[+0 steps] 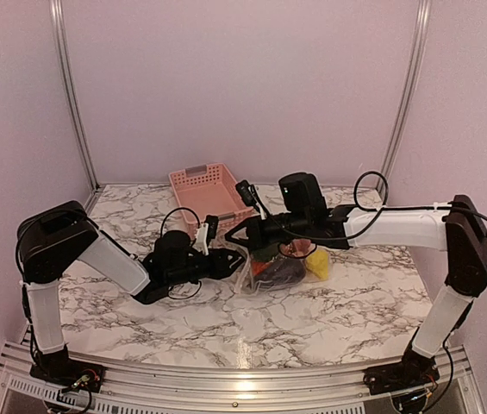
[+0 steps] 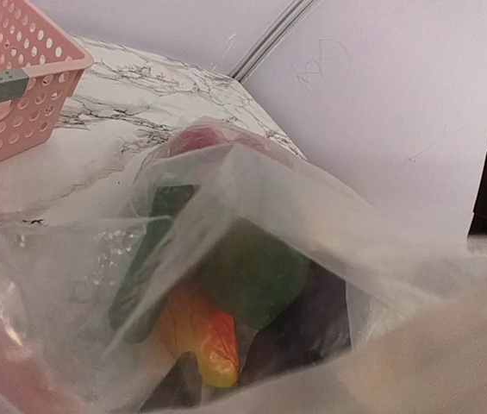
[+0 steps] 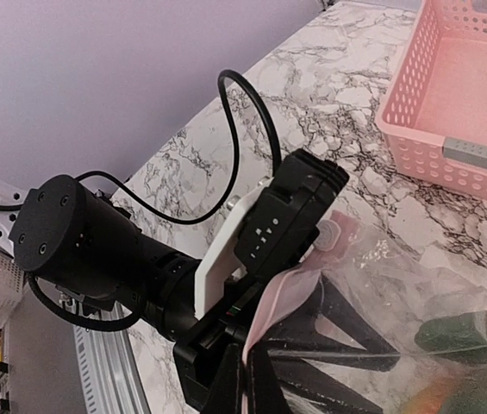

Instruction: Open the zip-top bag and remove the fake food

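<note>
1. The zip-top bag (image 1: pixel 269 274) lies on the marble worktop (image 1: pixel 140 319), near the middle, between the two arms and just in front of the pink basket (image 1: pixel 213 194).
2. The fake food (image 1: pixel 282 272) is inside the bag. In the left wrist view I see through the plastic a dark green fruit (image 2: pixel 256 272), a yellow and orange piece (image 2: pixel 209 345) below it, a dark purple eggplant (image 2: pixel 312 328) at the right and something red (image 2: pixel 200 138) at the far end.
3. The left claw (image 1: pixel 233 259) is low at the left end of the bag. In the right wrist view this claw (image 3: pixel 239 362) is part open, with its fingers spread inside the mouth of the bag.
4. The right claw (image 1: pixel 245 233) reaches from the right side over the bag, and its tip is close above the left claw. It is pressed together.
5. The bag's plastic is very close to the left wrist camera and fills the lower part of that view.
</note>
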